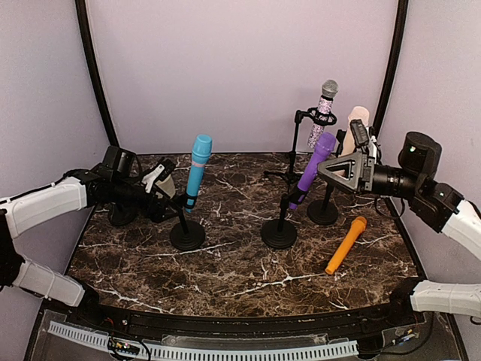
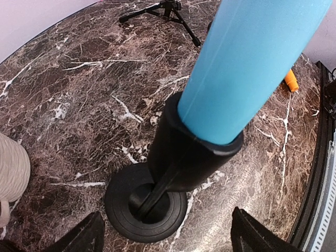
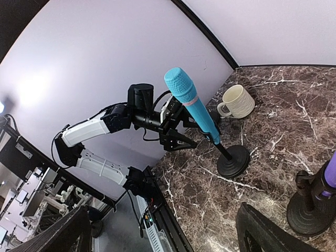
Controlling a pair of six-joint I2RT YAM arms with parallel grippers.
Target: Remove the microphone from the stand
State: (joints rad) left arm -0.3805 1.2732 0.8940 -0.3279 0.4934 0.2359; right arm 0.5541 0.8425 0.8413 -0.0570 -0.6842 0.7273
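Toward the left edge of the marble table [image 1: 240,289], the blue microphone [image 1: 198,169] sits tilted in its stand [image 1: 187,235].
Nearer the front right corner an orange microphone [image 1: 346,245] lies flat; the left gripper [image 2: 167,236] faces the blue one's clip, fingers spread wide, seemingly touching nothing; mid-table a purple microphone [image 1: 314,167] leans in a second stand [image 1: 279,233], the right gripper [image 3: 168,228] just beside it, fingers wide apart and empty; farther back a glittery microphone [image 1: 325,113] rides a tripod [image 1: 289,174].

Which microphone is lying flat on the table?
The orange microphone; the blue microphone, purple microphone and sparkly microphone sit in stands.
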